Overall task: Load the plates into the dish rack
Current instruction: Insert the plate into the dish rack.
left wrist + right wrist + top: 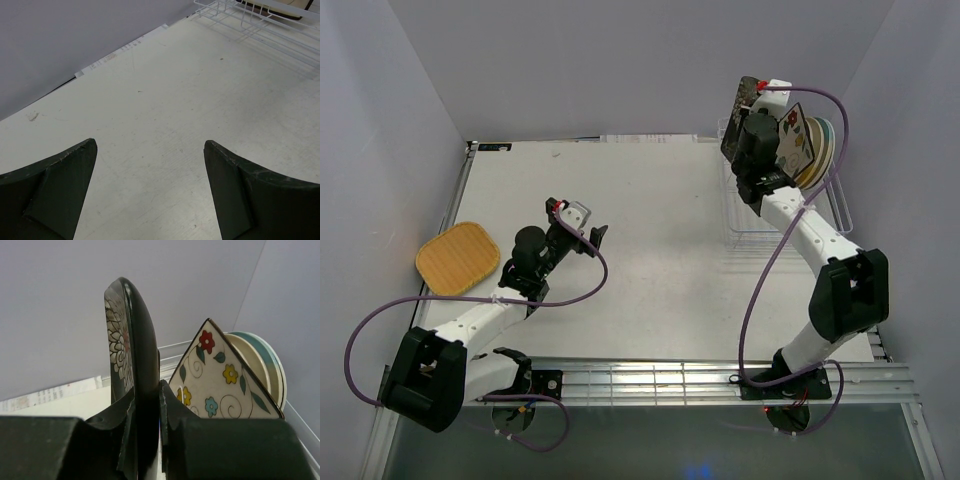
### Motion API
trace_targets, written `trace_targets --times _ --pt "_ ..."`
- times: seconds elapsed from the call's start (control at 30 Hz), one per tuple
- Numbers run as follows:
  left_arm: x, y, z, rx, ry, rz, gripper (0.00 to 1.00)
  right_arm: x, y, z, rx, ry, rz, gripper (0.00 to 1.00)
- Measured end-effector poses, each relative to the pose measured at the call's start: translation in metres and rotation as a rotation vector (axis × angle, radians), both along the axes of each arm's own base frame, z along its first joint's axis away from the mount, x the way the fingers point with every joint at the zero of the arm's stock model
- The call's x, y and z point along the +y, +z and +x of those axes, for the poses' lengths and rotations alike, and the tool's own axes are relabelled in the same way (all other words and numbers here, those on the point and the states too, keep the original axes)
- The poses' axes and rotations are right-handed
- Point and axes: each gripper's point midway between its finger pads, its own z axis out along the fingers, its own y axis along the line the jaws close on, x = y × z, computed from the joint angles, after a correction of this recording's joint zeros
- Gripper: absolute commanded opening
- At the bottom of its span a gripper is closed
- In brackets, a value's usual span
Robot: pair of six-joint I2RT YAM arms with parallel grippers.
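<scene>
**Right arm.** The black plate [134, 340] is clamped on edge between the fingers of the right gripper [147, 405], with the jaws closed on its lower rim. The plate stands upright above the far end of the rack [840, 212]. Its face runs at an angle to the flowered plate [220, 382], which leans in the rack just beside it. The round plates [267, 365] are stacked behind the flowered plate.

**Governing relation.** The free slot is judged to lie directly below the black plate, on the side of the flowered plate away from the round plates. A straight descent with the plate kept edge-down is therefore called for. The tines beneath cannot be seen from the wrist view, so alignment cannot be confirmed.

**Left arm.** The left gripper [150, 145] is held over bare table with its jaws wide apart and nothing between them. The orange plate [458, 257] lies flat on the table to that gripper's left, well apart from the rack. The left arm is the nearer one to it.
</scene>
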Motion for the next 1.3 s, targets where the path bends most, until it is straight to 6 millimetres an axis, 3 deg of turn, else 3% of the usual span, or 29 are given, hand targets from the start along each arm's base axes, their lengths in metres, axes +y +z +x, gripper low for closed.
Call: trace_targets --times 0.17,0.43,0.73,1.03,1.3 --pt "-0.001 0.004 -0.002 -0.01 -0.012 -0.006 0.98 -0.009 -0.007 0.02 -0.037 -0.058 -0.061 0.08" --pt "-0.002 0.017 -0.007 -0.043 -0.024 -0.021 0.98 -0.013 -0.04 0.053 -0.076 -0.077 -0.149 0.08" --pt "-0.005 0.016 -0.009 -0.037 -0.046 -0.019 0.98 -0.024 -0.048 0.068 -0.131 -0.083 -0.207 0.08" --pt "-0.008 0.014 -0.011 -0.028 -0.066 -0.021 0.98 -0.051 -0.047 0.076 -0.195 -0.085 -0.217 0.08" --pt "-0.009 0.013 -0.011 -0.024 -0.07 -0.022 0.98 -0.068 -0.088 0.085 -0.175 -0.063 -0.195 0.08"
